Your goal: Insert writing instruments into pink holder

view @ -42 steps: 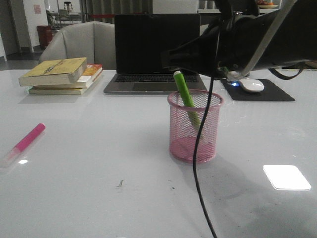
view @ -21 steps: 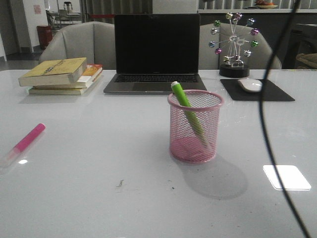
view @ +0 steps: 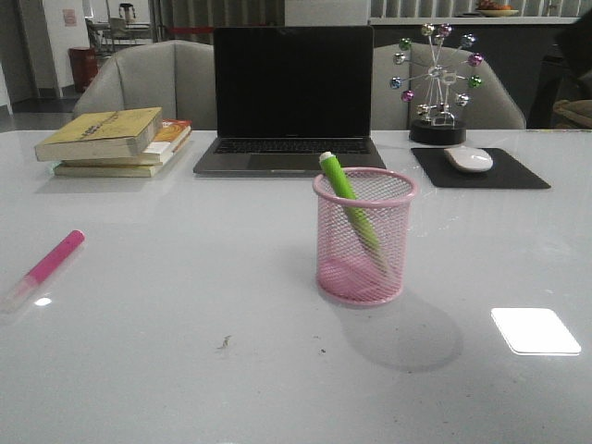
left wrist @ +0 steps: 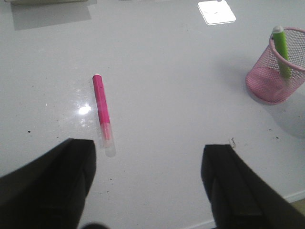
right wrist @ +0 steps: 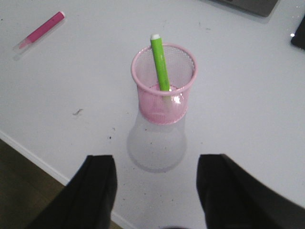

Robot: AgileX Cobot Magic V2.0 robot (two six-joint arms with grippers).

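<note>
The pink holder (view: 363,237) stands upright mid-table, with the lime green marker (view: 350,205) leaning inside it, white end up above the rim. The pink marker (view: 48,266) lies flat on the table at the left. Only a blurred bit of my right gripper shows in the front view, at the upper right edge. In the left wrist view my left gripper (left wrist: 148,164) is open above the table, the pink marker (left wrist: 101,107) just ahead of one finger and the holder (left wrist: 275,71) further off. My right gripper (right wrist: 156,174) is open and empty, raised over the table's front edge, short of the holder (right wrist: 163,85) and green marker (right wrist: 160,61).
A laptop (view: 290,100) stands behind the holder, a stack of books (view: 116,141) at the back left. A mouse (view: 469,158) on a black pad (view: 481,170) and a desk ornament with coloured balls (view: 436,83) sit at the back right. Chairs stand behind the table.
The right arm, which hung over the holder a second ago, has pulled back almost out of the front view together with its cable. The green marker stays in the holder.
</note>
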